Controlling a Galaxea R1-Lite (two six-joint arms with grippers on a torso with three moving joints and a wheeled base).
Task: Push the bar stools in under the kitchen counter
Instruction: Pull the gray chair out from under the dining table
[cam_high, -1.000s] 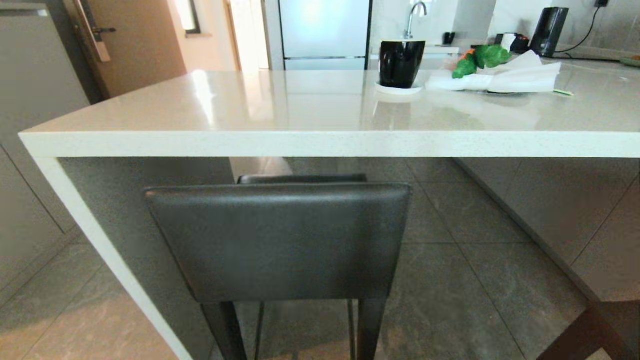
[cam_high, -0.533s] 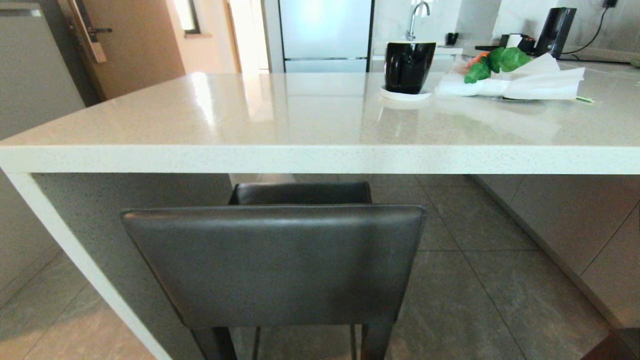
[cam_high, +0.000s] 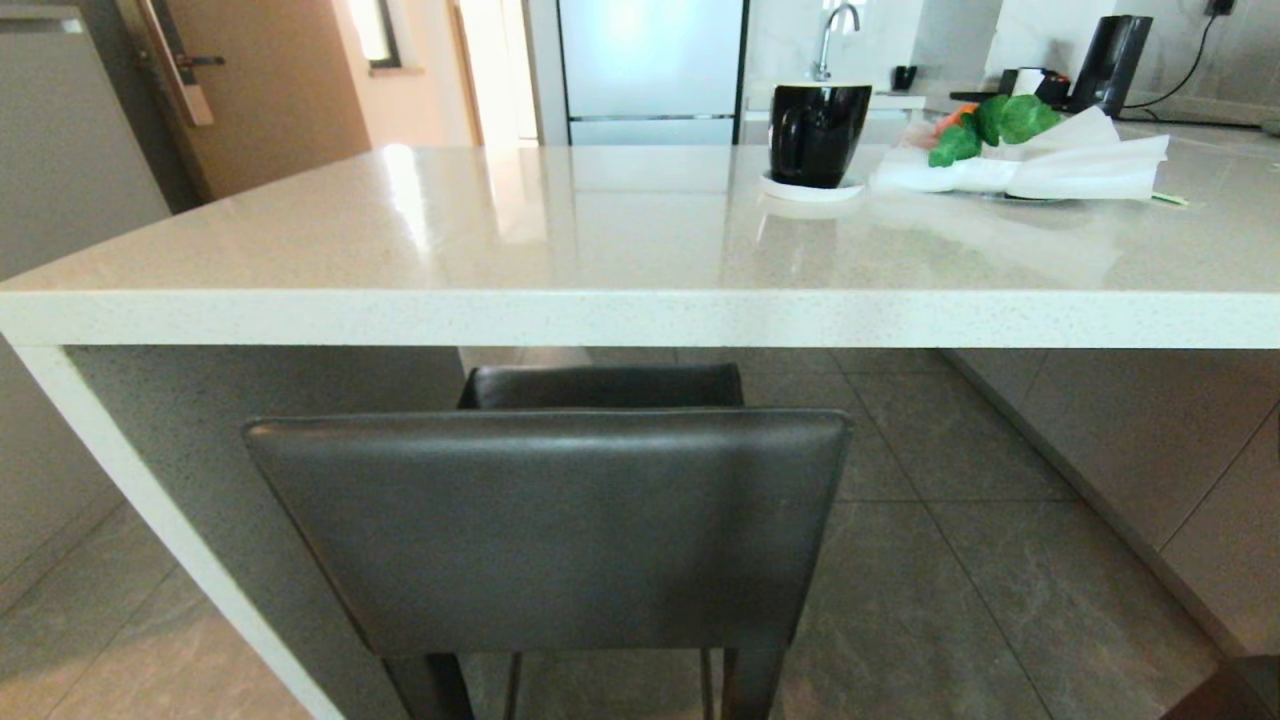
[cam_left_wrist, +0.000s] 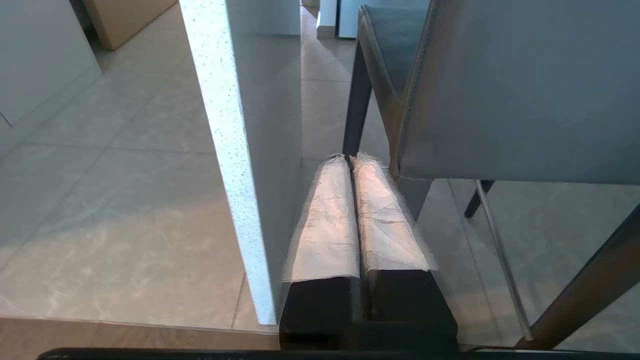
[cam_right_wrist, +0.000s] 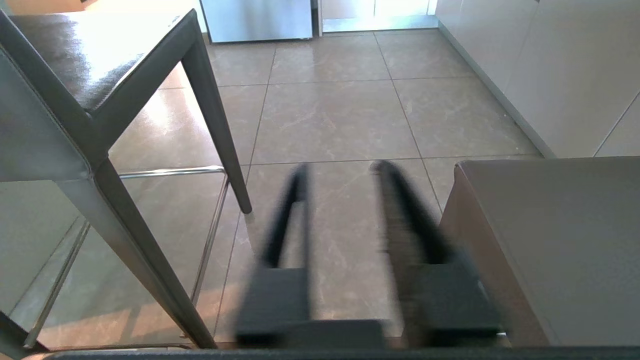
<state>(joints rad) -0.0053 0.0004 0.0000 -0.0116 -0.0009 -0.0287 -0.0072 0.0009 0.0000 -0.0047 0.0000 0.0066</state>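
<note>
Grey stone tiles (cam_high: 950, 600) floor a kitchen with a steel fridge (cam_high: 650, 70) at twelve o'clock. The glossy white table (cam_high: 600, 240) carries a black mug (cam_high: 815, 132) and a white cloth (cam_high: 1060, 160) at one o'clock. One bar stool (cam_high: 560, 530) stands at six o'clock, its seat under the slab. The left gripper (cam_left_wrist: 351, 159) hangs beside it, jaws pressed together; the right gripper (cam_right_wrist: 340, 170) has jaws spread over bare floor, beside the second stool (cam_right_wrist: 555, 240).
</note>
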